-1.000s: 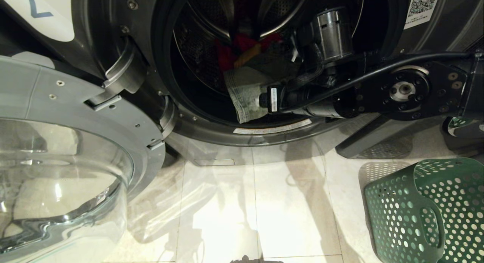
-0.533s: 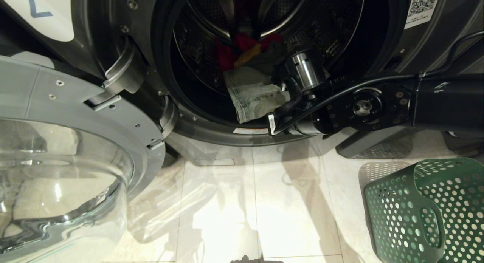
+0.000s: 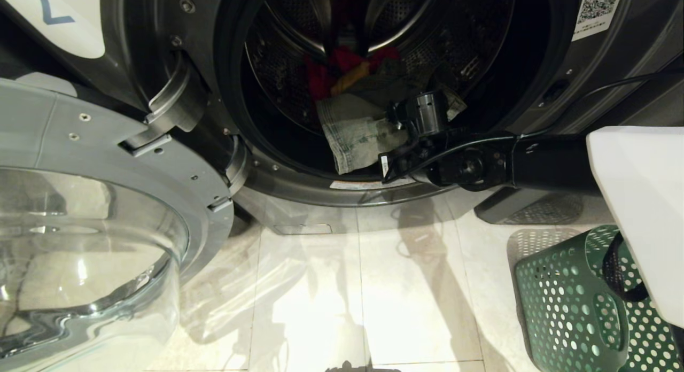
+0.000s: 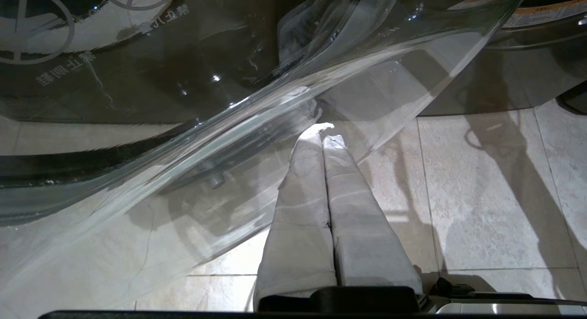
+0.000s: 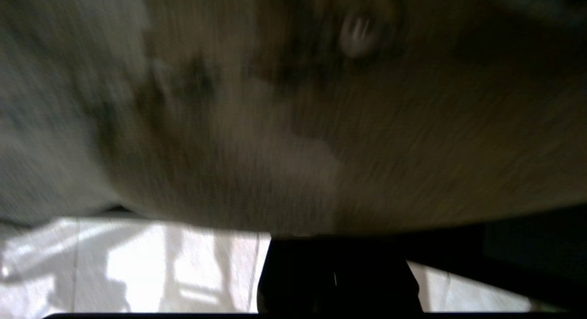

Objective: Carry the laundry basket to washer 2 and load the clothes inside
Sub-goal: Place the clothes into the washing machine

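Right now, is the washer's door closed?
No, the glass door is swung wide open, leaving clothes visible inside the drum.

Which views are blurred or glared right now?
Right wrist view: heavy motion blur, smeared fabric filling most of it. Head view: sharp, strong glare on the floor tiles, drum interior dark. Left wrist view: sharp, reflections across the glass door.

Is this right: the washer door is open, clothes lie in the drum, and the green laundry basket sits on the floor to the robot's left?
Not quite. The head view shows the green laundry basket on the robot's right; the rest holds.
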Robot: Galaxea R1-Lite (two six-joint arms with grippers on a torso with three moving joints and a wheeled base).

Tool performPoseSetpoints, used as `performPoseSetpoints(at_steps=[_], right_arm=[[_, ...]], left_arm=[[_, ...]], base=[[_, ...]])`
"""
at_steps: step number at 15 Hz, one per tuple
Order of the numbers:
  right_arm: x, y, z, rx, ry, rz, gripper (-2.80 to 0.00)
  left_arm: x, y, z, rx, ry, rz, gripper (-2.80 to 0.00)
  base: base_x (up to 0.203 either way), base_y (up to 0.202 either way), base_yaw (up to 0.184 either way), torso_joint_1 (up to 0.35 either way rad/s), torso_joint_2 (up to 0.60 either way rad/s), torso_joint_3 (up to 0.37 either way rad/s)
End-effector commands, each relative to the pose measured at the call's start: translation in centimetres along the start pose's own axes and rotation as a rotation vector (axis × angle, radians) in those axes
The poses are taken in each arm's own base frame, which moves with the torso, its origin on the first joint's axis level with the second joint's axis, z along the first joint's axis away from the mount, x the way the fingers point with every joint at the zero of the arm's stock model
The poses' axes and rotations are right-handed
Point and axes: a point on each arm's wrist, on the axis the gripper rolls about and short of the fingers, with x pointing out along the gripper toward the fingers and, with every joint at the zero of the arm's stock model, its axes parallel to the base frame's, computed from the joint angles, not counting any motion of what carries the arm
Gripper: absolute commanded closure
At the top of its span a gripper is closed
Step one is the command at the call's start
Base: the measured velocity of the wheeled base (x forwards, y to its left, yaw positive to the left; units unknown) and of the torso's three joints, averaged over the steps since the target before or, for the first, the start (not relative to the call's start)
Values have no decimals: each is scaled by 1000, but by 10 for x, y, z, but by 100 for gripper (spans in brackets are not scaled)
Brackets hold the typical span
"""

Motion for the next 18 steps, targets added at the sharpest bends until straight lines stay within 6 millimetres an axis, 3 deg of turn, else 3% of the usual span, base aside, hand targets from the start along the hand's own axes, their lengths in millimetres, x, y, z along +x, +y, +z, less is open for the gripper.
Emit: performPoseSetpoints(at_steps=[1,4,7,10,14,18], right_arm=[[4,5,7,43,-109,16,0],[-2,13,21,87,-243,47,0],[-5,13,41,147,-495,53,0],[18,14,22,114,-528,28,0],[40,-8,10,123,-512,-54,0],[40,-11,15,63,-740,-75,0]], left_arm=[[2,0,-11,0,40,2,0],[2,0,-11,0,39,2,0],[2,0,-11,0,40,2,0],[2,0,-11,0,40,2,0],[2,0,-11,0,40,2,0],[2,0,-11,0,39,2,0]], base=[[0,0,0,0,0,0],[0,0,0,0,0,0],[0,0,0,0,0,0],[0,0,0,0,0,0],[0,0,0,0,0,0],[0,0,0,0,0,0]])
